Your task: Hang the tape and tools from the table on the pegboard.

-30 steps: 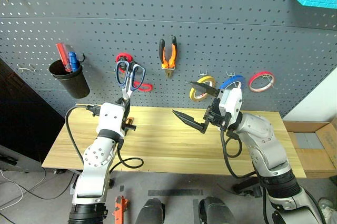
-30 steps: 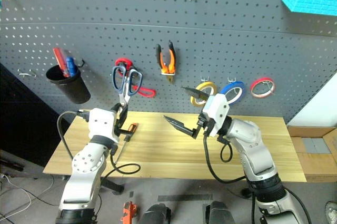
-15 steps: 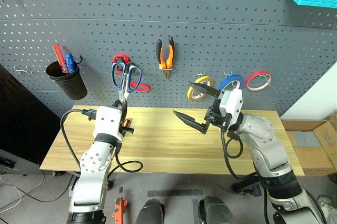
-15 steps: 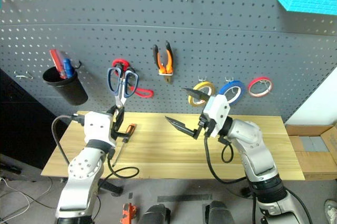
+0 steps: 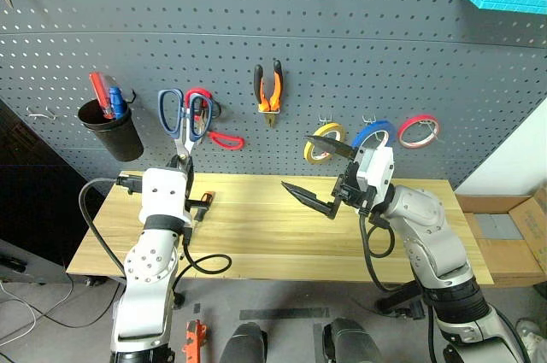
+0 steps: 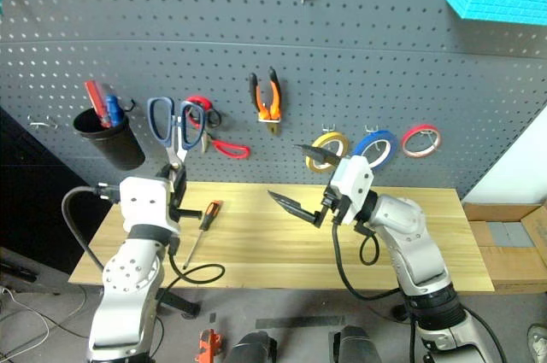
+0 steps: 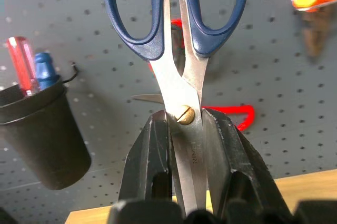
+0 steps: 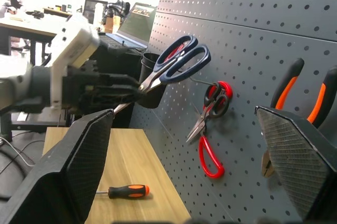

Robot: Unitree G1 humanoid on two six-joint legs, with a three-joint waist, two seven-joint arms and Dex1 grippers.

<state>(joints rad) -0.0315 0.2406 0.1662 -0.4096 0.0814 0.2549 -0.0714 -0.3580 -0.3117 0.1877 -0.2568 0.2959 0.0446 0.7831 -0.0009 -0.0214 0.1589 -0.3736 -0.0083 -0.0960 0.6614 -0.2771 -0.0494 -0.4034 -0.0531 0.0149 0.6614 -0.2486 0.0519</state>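
While clamped on the blades of the blue-handled scissors (image 5: 181,117), left gripper (image 5: 182,180) up, handles topmost before the pegboard (image 5: 359,55). Right gripper (image 5: 318,171) spread wide, holding nothing. Screwdriver (image 6: 202,223) flat on the table (image 5: 273,235). Beyond, hung up: red scissors (image 5: 208,120), pliers (image 5: 271,90), yellow tape (image 5: 326,142).

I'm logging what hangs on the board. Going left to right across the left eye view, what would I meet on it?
Black cup → red-handled scissors → pliers → yellow tape → blue ring → red ring.
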